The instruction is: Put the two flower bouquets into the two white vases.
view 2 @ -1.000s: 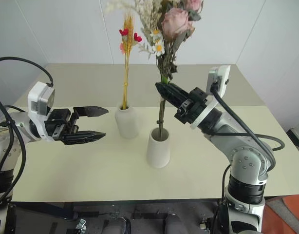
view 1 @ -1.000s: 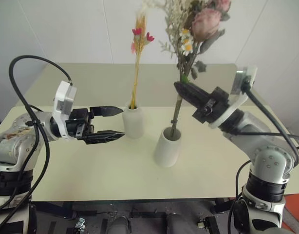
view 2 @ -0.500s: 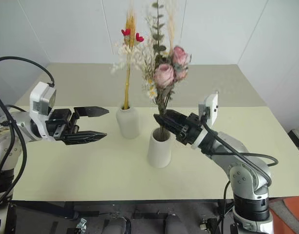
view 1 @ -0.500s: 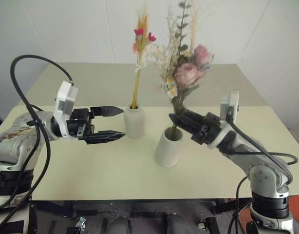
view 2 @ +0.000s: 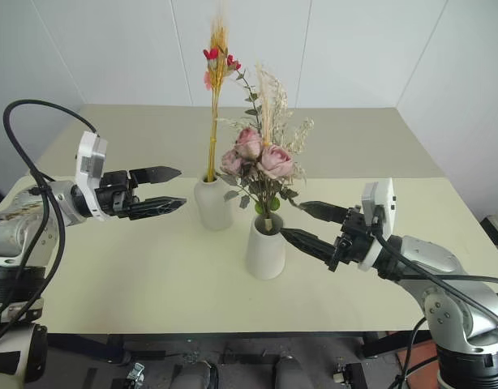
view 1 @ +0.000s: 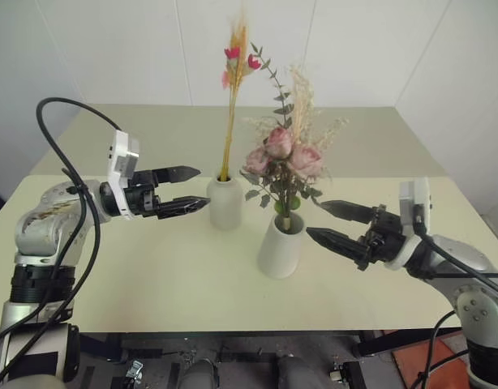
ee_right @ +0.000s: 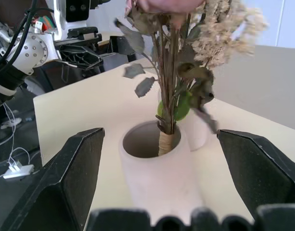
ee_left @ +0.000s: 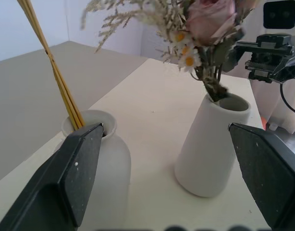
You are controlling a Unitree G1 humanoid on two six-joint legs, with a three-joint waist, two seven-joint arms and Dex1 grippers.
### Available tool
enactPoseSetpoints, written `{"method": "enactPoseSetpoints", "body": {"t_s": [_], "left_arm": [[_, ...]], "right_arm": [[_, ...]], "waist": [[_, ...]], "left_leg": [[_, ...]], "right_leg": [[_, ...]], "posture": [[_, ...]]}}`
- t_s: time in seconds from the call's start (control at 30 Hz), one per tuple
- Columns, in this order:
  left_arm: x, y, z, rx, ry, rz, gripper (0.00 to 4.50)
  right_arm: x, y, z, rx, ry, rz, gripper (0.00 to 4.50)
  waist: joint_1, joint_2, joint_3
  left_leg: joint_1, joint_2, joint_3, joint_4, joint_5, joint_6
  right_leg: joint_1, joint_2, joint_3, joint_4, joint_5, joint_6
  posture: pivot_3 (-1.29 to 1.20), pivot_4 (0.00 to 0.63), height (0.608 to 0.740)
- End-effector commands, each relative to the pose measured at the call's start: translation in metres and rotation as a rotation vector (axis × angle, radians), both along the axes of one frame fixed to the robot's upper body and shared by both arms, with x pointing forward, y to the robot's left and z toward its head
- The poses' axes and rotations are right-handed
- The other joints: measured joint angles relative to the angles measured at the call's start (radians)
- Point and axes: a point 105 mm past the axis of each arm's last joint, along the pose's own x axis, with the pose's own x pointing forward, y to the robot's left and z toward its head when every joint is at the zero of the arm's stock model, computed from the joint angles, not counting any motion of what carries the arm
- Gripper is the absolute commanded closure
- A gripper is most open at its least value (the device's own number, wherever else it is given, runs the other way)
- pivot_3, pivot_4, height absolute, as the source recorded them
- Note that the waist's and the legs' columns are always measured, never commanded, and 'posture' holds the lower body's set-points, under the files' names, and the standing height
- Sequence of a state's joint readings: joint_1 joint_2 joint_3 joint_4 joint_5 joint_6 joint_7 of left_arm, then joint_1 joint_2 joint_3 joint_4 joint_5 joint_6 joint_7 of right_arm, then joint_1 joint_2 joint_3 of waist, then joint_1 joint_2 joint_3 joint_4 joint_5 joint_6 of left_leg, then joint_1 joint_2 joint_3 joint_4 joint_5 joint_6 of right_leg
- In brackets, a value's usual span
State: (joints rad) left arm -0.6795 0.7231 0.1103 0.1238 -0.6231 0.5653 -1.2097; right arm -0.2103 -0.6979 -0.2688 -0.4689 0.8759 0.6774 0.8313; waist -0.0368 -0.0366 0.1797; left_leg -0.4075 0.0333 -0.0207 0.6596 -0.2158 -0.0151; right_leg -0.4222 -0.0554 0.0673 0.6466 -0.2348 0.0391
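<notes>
From the head cameras, both bunches already stand in vases on the table (view 1: 152,284): the thin stems (view 1: 229,105) in the bottle vase (view 1: 224,201), the roses (view 1: 283,162) in the cone vase (view 1: 281,243). Your right gripper (view 1: 330,224) hangs spread wide just beside the cone vase, holding nothing. Your left gripper (view 1: 186,189) is spread too, empty, its tips just short of the bottle vase. In my judgement the risk is all in the retreat: a sideways sweep from either arm could knock a vase over, and the roses look top-heavy.

In the left wrist view, your two fingers (ee_left: 75,168) frame the bottle vase (ee_left: 104,159), with the cone vase (ee_left: 210,144) beyond. The bottle vase sits very near one finger; pushing further forward would likely shove it. Pull straight back.

In the right wrist view, the cone vase (ee_right: 157,178) sits between your open fingers (ee_right: 75,173), the rose stems (ee_right: 169,86) leaning against one side of the rim. Leaves (ee_right: 143,86) hang out wide, so lifting the hand could snag them and drag the bunch out or tip the vase. Draw back level, away from the foliage.
</notes>
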Motion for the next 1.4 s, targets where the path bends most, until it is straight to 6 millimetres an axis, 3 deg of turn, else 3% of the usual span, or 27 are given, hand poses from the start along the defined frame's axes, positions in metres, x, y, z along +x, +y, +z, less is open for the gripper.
{"method": "enactPoseSetpoints", "body": {"t_s": [0.03, 0.4, 0.77, 0.87, 1.07, 1.27, 1.4], "left_arm": [[0.023, -0.008, 0.016, -0.010, -0.050, 0.052, 0.00], [0.071, -0.036, 0.037, -0.046, -0.079, 0.063, 0.00], [0.066, -0.058, 0.046, -0.049, -0.093, -0.135, 0.00], [0.059, -0.048, 0.049, -0.059, -0.108, -0.156, 0.00], [0.034, -0.009, 0.041, -0.029, -0.096, -0.116, 0.00], [-0.011, 0.034, 0.030, 0.022, -0.069, 0.011, 0.00], [-0.041, 0.045, 0.024, 0.059, -0.078, 0.054, 0.00]], "right_arm": [[-0.005, -0.014, 0.013, -0.026, -0.076, -0.022, 0.04], [-0.012, -0.013, 0.017, -0.018, -0.108, -0.041, 0.04], [-0.015, -0.015, 0.017, -0.005, -0.112, -0.081, 0.04], [-0.015, -0.015, 0.016, -0.005, -0.109, -0.084, 0.04], [-0.014, -0.017, 0.013, -0.019, -0.096, -0.083, 0.04], [-0.010, -0.024, 0.013, -0.057, -0.089, -0.084, 0.04], [-0.006, -0.033, 0.013, -0.104, -0.088, -0.089, 0.04]], "waist": [[0.007, 0.000, 0.000], [0.019, -0.001, 0.000], [0.016, -0.001, 0.000], [0.016, -0.001, 0.000], [-0.006, 0.000, 0.000], [-0.008, 0.000, 0.000], [-0.001, 0.000, 0.000]], "left_leg": [[0.000, 0.000, 0.000, 0.000, 0.000, 0.000], [-0.001, -0.001, -0.001, 0.001, 0.000, 0.000], [-0.002, -0.001, -0.001, 0.001, 0.000, 0.000], [-0.002, -0.001, -0.001, 0.001, 0.000, 0.000], [-0.001, 0.000, -0.001, 0.001, 0.000, 0.000], [0.000, 0.000, -0.001, 0.001, 0.000, 0.000], [0.000, 0.000, -0.001, 0.001, 0.000, 0.000]], "right_leg": [[0.000, 0.000, 0.000, 0.000, 0.000, 0.000], [0.000, 0.000, 0.000, 0.000, 0.000, 0.000], [0.000, 0.000, -0.001, 0.000, 0.000, 0.000], [0.000, 0.000, -0.001, 0.000, 0.000, 0.000], [0.000, 0.000, 0.000, 0.001, 0.000, 0.000], [0.000, 0.000, 0.000, 0.001, 0.000, 0.000], [0.001, -0.001, 0.000, 0.000, 0.000, 0.000]], "posture": [[0.00, 0.150, 0.740], [0.00, 0.150, 0.740], [0.00, 0.150, 0.740], [0.00, 0.150, 0.740], [0.00, 0.150, 0.740], [0.00, 0.150, 0.740], [0.00, 0.150, 0.740]]}}
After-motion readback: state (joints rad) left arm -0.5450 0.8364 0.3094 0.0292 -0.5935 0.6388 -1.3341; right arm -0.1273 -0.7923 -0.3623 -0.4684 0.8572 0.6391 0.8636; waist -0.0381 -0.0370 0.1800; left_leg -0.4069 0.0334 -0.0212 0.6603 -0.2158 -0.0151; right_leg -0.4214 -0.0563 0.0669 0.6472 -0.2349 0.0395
